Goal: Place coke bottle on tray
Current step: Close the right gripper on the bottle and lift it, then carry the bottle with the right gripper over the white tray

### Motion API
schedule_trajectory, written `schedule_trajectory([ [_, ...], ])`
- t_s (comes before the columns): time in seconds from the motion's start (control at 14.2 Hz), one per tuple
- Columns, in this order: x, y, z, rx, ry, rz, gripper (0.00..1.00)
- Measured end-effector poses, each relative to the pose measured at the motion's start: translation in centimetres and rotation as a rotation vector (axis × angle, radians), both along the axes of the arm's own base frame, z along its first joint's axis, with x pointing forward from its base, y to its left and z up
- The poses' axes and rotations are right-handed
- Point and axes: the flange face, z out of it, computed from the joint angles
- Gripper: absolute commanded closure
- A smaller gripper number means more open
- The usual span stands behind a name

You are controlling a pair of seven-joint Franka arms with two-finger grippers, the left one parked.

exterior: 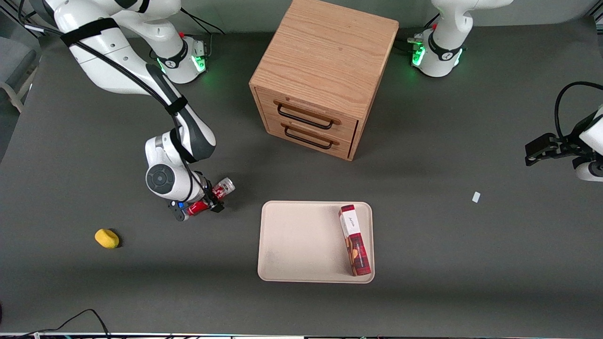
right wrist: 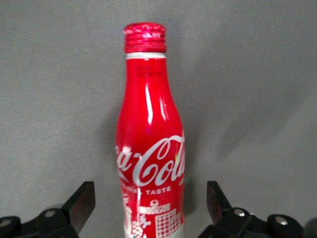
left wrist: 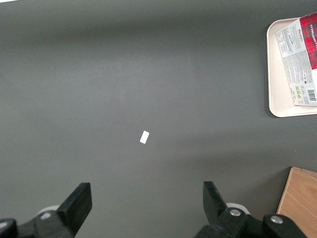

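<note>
Open claw (right wrist: 148, 208) straddles the glossy, curvy coke bottle (right wrist: 150, 144) — smooth cream tray (exterior: 297, 240) nearby.

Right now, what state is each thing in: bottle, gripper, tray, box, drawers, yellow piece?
Slim red coke bottle: between the open fingers, lying on the table, off the tray.
Right arm's gripper: open, around the bottle.
Cream-beige rectangular tray: flat, holding only the box.
Red-and-white box: lying along one tray edge.
Wooden cabinet drawers: both shut.
Yellow lump: resting on the table.
</note>
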Motion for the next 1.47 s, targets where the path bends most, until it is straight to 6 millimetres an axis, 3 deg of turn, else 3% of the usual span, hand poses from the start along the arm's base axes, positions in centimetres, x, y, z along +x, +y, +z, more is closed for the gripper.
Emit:
schedule_trajectory([
  [0.07,-0.2,-0.1,-0.4,-0.003,-0.011,0.007,0.01],
  [0.14,-0.5,-0.2,-0.7,-0.009,-0.02,0.014,0.15],
  [0.28,-0.8,-0.5,-1.2,-0.015,-0.026,0.019,0.64],
  [0.42,-0.8,-0.5,-1.2,-0.016,-0.028,0.019,1.0],
  [0.84,-0.7,-0.6,-1.1,-0.014,-0.036,0.018,1.0],
  [1.05,0.2,-0.6,-0.1,-0.01,-0.061,0.022,1.0],
  [1.26,2.0,-0.9,3.8,-0.024,-0.046,0.071,1.0],
  [1.47,4.2,-0.9,11.1,-0.03,-0.042,0.158,1.0],
])
